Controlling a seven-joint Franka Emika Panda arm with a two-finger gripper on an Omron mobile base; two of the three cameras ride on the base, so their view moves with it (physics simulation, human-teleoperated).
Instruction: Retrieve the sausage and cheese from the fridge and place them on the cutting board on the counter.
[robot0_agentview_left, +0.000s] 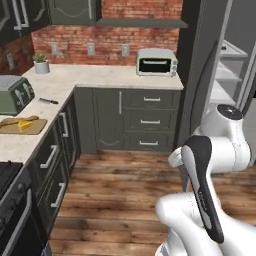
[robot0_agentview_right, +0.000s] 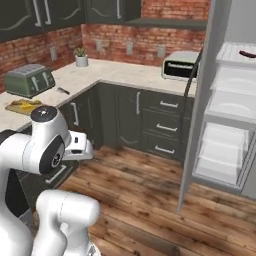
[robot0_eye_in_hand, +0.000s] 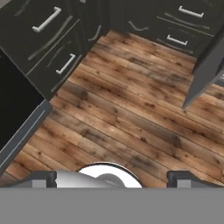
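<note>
The cutting board (robot0_agentview_left: 22, 126) lies flat on the tabletop (robot0_agentview_left: 75, 77) at about nine o'clock, with the yellow cheese (robot0_agentview_left: 23, 125) on it, beside the green toaster (robot0_agentview_left: 14, 93). The tool (robot0_eye_in_hand: 112, 177) hangs over the wood floor (robot0_eye_in_hand: 131, 109), far from the board, wide open and holding nothing. The sausage (robot0_agentview_right: 247, 54) lies across the fridge's (robot0_agentview_right: 227, 100) top shelf at two o'clock.

Glossy white arm (robot0_agentview_left: 220, 150) with rounded, chunky links, dark grey joint caps and a long black stripe along one link.
</note>
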